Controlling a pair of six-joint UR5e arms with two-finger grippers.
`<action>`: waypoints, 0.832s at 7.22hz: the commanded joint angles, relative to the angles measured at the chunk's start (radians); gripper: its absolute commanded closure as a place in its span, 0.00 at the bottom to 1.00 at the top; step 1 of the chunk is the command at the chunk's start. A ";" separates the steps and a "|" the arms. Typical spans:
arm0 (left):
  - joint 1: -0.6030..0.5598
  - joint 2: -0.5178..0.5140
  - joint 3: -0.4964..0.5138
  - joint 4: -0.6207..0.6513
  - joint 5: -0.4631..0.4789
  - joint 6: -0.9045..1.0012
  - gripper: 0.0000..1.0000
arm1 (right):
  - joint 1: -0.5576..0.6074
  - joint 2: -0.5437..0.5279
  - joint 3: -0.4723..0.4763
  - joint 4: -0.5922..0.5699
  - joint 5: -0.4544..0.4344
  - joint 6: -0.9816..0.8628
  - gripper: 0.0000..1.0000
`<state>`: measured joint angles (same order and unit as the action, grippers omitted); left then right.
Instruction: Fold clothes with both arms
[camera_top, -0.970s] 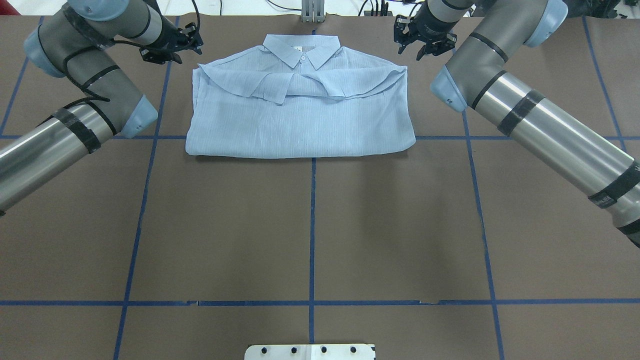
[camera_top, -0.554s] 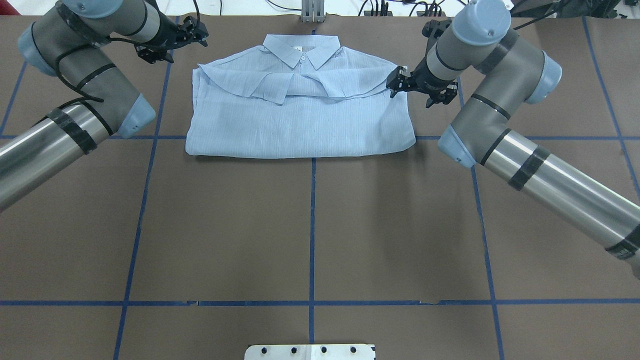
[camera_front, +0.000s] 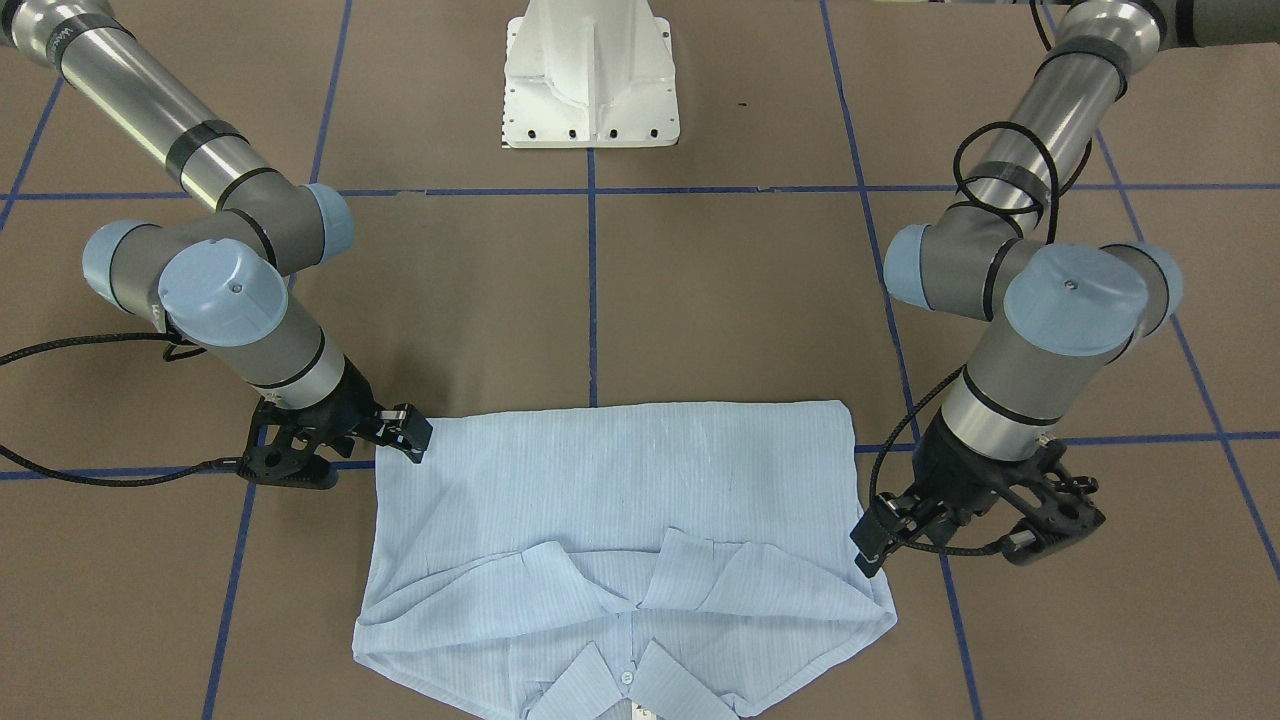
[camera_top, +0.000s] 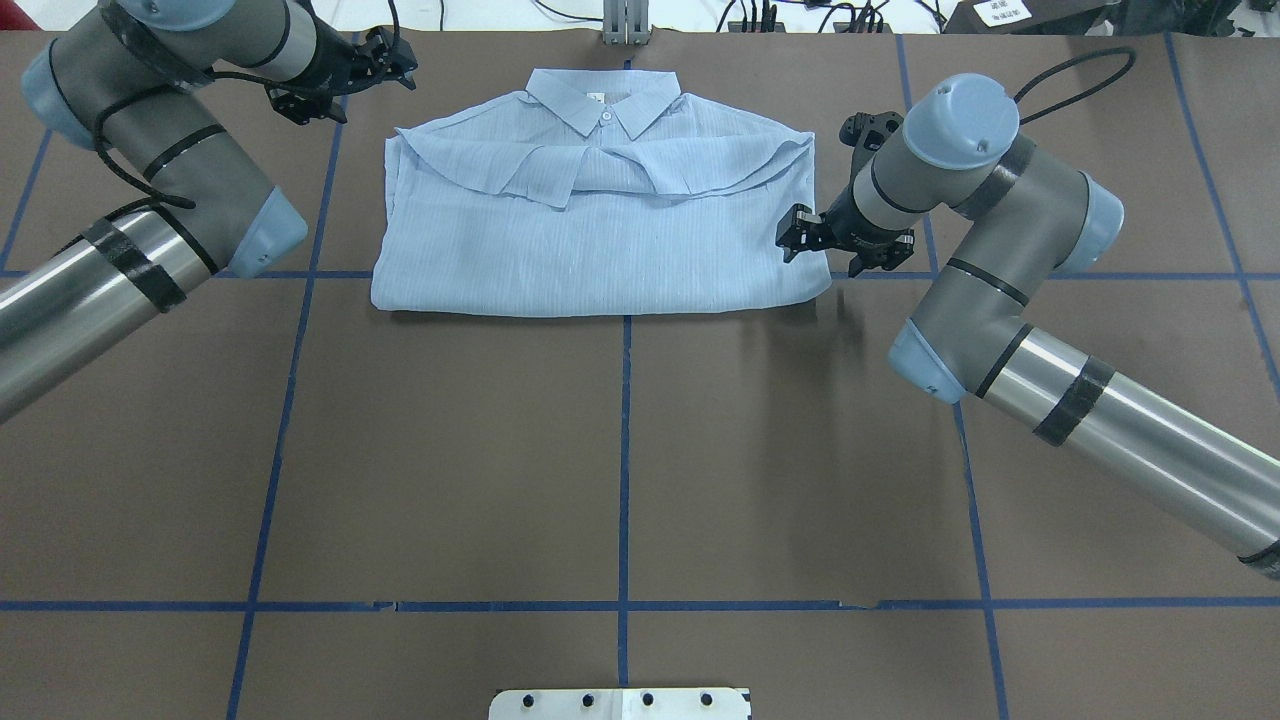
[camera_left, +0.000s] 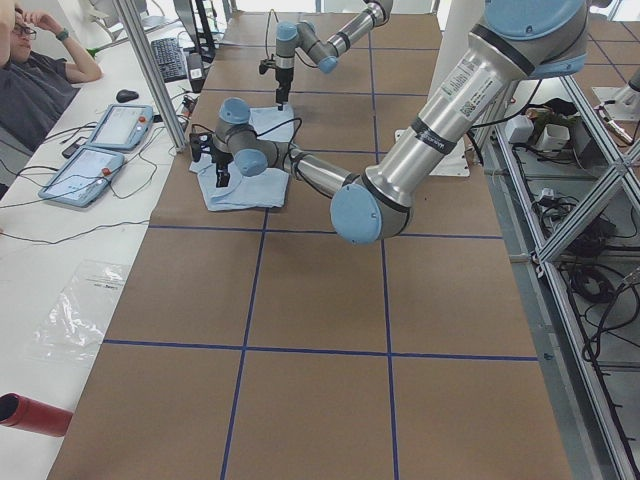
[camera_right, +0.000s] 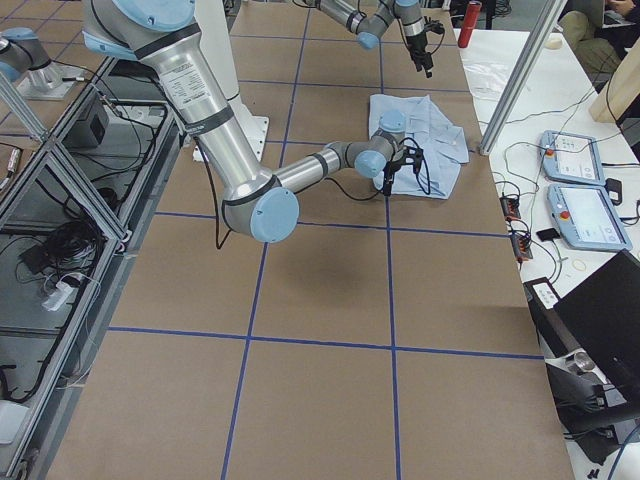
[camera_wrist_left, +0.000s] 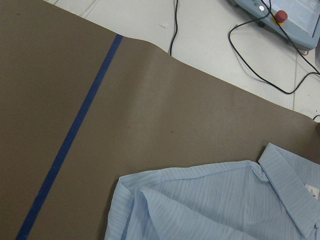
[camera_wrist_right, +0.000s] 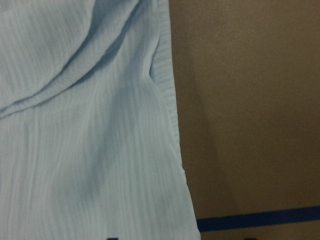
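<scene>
Since a second ago the black two-finger right pincer (camera_top: 835, 245) has swung back from the far edge, out at 1 o'clock of the garment. It has come along the garment's right side and now sits low at about 4 o'clock, just short of the near right corner. The left pincer (camera_top: 345, 78) has hardly shifted. It hangs off the 10 o'clock shoulder corner, apart from the cloth.

The pale blue, finely striped button-up shirt (camera_top: 600, 230) lies at 12 o'clock on the brown paper-covered worktop (camera_top: 620, 450), with its pointed collar (camera_top: 605, 100) farthest from the robot and its front up. It is already a compact rectangle: loose flaps cross the chest below the collar, and the near edge runs straight along a blue tape line (camera_top: 1050, 275), which I read as a fold.

From overhead I see one finger of the right pincer over the cloth and the other outside it on bare paper. I take it as spread wide, straddling the side edge with nothing pinched yet, probably so that it can close on all the stacked layers at once. The left pincer also looks parted and empty. Its wrist feed looks down from a height on the shoulder corner and bare paper, so I judge it is lining up rather than committing.

My next worry is this thin fabric: a shallow bite could lift only the top layer and spoil the stack.
</scene>
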<state>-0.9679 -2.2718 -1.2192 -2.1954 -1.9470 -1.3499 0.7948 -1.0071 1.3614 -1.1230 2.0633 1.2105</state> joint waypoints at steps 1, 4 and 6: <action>0.000 0.006 -0.003 0.002 0.000 0.000 0.01 | -0.006 -0.007 0.008 -0.001 0.012 -0.015 1.00; 0.000 0.014 -0.002 -0.001 0.000 0.000 0.06 | 0.032 -0.040 0.076 0.000 0.082 -0.019 1.00; 0.000 0.034 -0.025 -0.003 0.000 0.002 0.06 | 0.055 -0.161 0.231 0.003 0.150 -0.020 1.00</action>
<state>-0.9679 -2.2524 -1.2276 -2.1967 -1.9466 -1.3489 0.8394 -1.0820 1.4897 -1.1214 2.1840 1.1917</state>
